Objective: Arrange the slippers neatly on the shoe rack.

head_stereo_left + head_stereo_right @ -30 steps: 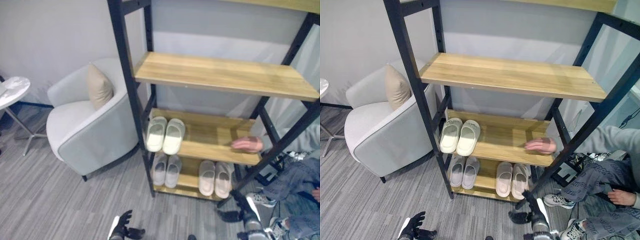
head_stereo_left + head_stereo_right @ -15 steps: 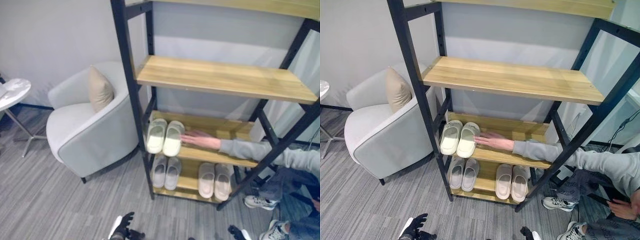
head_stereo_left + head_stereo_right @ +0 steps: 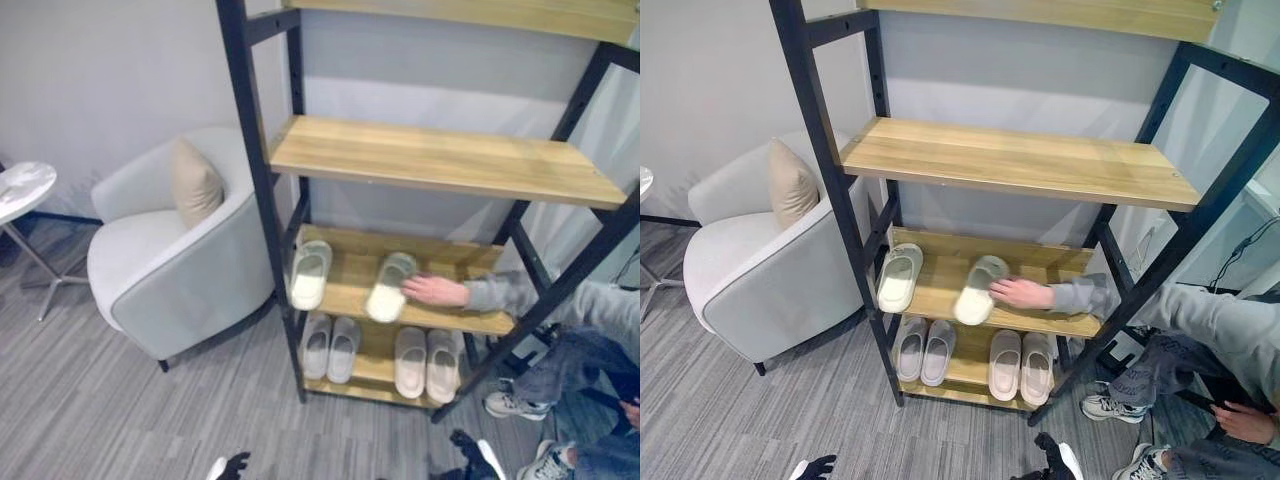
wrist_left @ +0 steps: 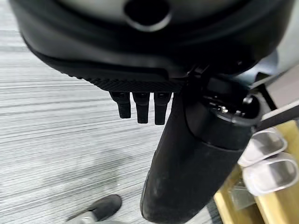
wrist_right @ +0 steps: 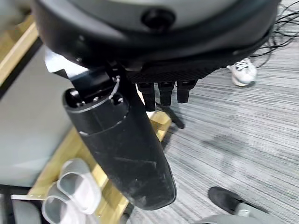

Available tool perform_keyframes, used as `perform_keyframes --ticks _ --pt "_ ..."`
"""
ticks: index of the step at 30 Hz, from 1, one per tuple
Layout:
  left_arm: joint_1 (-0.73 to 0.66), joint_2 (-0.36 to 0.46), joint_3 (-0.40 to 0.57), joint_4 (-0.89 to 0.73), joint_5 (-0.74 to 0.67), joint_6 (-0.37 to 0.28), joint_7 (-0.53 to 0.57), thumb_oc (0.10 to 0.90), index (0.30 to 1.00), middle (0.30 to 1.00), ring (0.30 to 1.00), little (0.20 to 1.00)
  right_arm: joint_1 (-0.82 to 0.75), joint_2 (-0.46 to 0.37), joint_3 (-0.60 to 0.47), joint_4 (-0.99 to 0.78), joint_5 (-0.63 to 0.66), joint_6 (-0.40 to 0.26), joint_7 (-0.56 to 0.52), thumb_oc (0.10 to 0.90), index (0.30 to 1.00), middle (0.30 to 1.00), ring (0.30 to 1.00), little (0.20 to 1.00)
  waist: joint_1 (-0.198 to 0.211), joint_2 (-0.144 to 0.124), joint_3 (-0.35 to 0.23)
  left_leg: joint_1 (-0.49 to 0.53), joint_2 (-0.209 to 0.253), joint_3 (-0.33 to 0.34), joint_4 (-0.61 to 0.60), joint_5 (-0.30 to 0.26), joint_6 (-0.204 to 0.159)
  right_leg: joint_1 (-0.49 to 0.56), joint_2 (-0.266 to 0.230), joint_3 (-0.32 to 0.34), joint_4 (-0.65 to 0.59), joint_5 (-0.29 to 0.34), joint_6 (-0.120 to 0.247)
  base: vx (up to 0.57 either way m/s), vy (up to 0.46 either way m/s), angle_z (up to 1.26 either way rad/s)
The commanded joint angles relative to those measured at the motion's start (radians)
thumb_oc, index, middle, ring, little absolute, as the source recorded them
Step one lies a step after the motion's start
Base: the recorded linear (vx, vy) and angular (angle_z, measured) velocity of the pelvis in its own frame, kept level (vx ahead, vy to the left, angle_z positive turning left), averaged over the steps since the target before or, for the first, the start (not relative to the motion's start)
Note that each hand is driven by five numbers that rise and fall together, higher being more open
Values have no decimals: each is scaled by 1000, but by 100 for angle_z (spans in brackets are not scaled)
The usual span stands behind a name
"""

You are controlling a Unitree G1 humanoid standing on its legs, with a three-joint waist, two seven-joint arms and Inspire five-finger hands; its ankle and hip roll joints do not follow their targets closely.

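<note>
While the shoe rack (image 3: 835, 190) stands against the wall beside a grey armchair (image 3: 760, 275), a person's hand (image 3: 1020, 293) rests on its middle shelf (image 3: 1060, 318), touching one pale green slipper (image 3: 977, 290) that lies tilted near the shelf centre. The second pale green slipper (image 3: 898, 278) lies apart from it at the shelf's left end, toe toward the wall. On the bottom shelf, a grey pair (image 3: 923, 350) sits side by side at the left, and a beige pair (image 3: 1021, 364) sits side by side at the right. The left hand (image 4: 140, 105) hangs low over the carpet (image 3: 730, 420), fingers straight and holding nothing. The right hand (image 5: 163, 95) hangs low near the rack's base, fingers likewise straight and empty.
</note>
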Motion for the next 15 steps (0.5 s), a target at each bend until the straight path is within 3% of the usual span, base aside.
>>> perform_keyframes --ticks 1,10,15 --pt "-46 -20 -4 25 39 -27 23 800 900 900 900 900 -60 -91 7 -172 -52 -73 -9 800 900 900 900 900 5 44 6 -40 38 63 1 -67 -27 -31 -6 -13 82 -135 49 -3 -26 -17" --pt "-48 -17 11 30 54 -27 25 800 900 900 900 900 -49 -154 26 -391 -88 -109 33 800 900 900 900 900 10 48 10 -46 40 58 1 -67 -31 -36 -2 -8 73 -132 47 4 -8 -3" --pt "-42 -18 19 24 63 -29 24 800 900 900 900 900 -52 -209 -11 -623 -120 -144 28 800 900 900 900 900 18 46 12 -47 43 49 4 -68 -31 -37 2 -7 75 -137 45 28 -5 -1"
